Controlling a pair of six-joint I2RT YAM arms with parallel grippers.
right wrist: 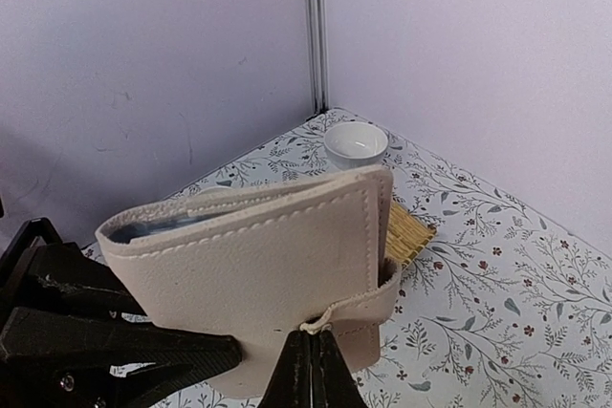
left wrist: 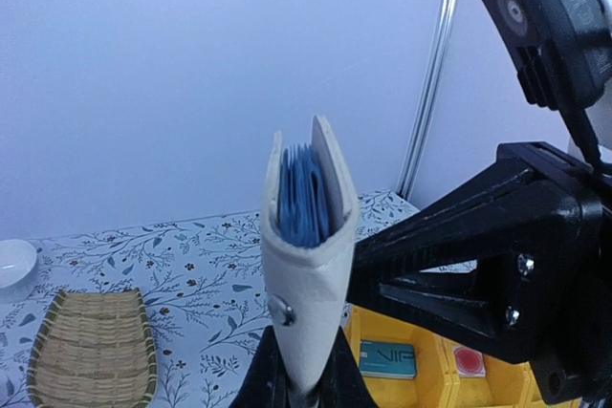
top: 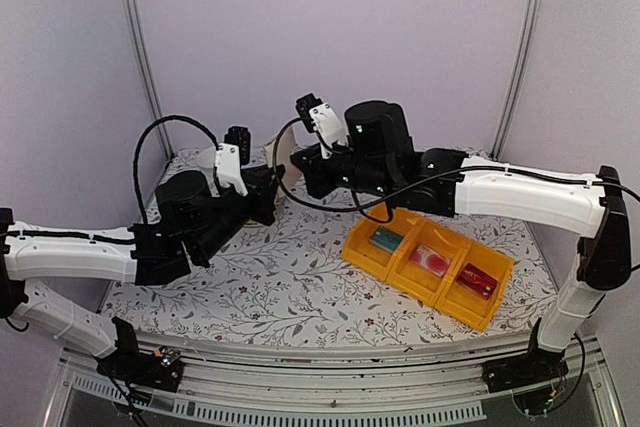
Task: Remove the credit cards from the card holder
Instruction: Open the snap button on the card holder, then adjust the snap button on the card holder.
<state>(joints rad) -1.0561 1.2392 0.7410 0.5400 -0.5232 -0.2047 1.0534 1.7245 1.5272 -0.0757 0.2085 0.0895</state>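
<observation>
The beige card holder [left wrist: 306, 265] stands upright, folded, its grey-blue lining showing at the top edge. My left gripper [left wrist: 304, 394] is shut on its lower end. My right gripper [right wrist: 313, 336] is shut on the snap tab of the card holder [right wrist: 258, 274]. In the top view both grippers meet at the back of the table, left [top: 268, 187] and right [top: 300, 162]. A teal card [top: 386, 238] and a whitish-pink card with a red circle [top: 432, 260] lie in the yellow trays. No card shows inside the holder.
Three joined yellow trays [top: 357, 250] sit right of centre; the right one holds a red item [top: 478, 280]. A woven bamboo mat [left wrist: 91, 346] and a small white bowl [right wrist: 356, 143] lie at the back left. The tablecloth is floral.
</observation>
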